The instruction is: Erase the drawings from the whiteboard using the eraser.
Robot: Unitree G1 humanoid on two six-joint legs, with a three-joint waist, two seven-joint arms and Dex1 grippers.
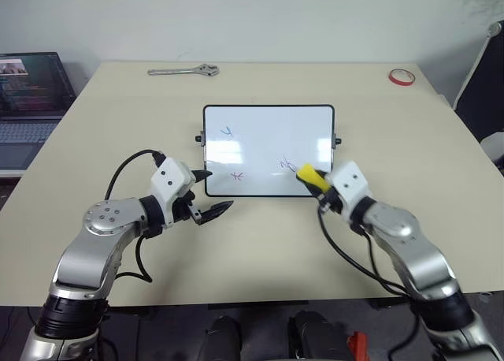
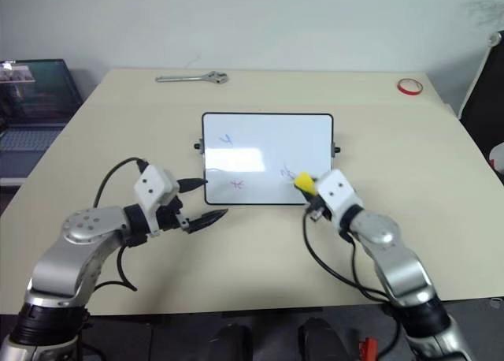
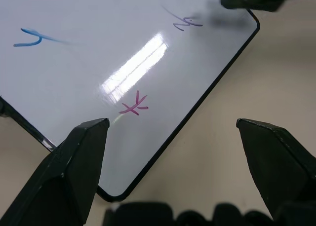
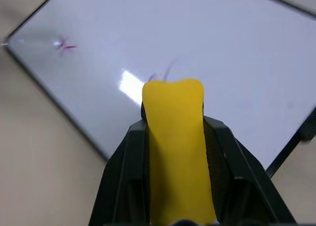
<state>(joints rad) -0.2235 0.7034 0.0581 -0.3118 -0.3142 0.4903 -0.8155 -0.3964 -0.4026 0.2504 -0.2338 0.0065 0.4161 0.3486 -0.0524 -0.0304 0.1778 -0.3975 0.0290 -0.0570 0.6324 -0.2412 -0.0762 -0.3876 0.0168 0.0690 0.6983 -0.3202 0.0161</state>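
The whiteboard (image 1: 268, 150) is propped up at an angle at the centre of the beige worktop (image 1: 118, 132). Three drawings are showing on it: a blue mark (image 1: 227, 130) at the far left, a red-pink star (image 1: 238, 176) at the near left, and a bluish scribble (image 1: 287, 165) at the near right.

The right gripper (image 1: 313, 180) is clamping the yellow eraser (image 1: 309, 176) between its closed fingers (image 4: 224, 152). The eraser is sitting over the board's near right area, just beside the bluish scribble; contact with the surface cannot be confirmed.

The left gripper (image 1: 211, 193) is hovering at the board's near left corner with its fingers (image 3: 81, 157) spread apart and gripping nothing.

A wrench (image 1: 183, 71) and a red tape ring (image 1: 401, 77) are lying along the far edge. A laptop (image 1: 30, 93) is standing to the left.
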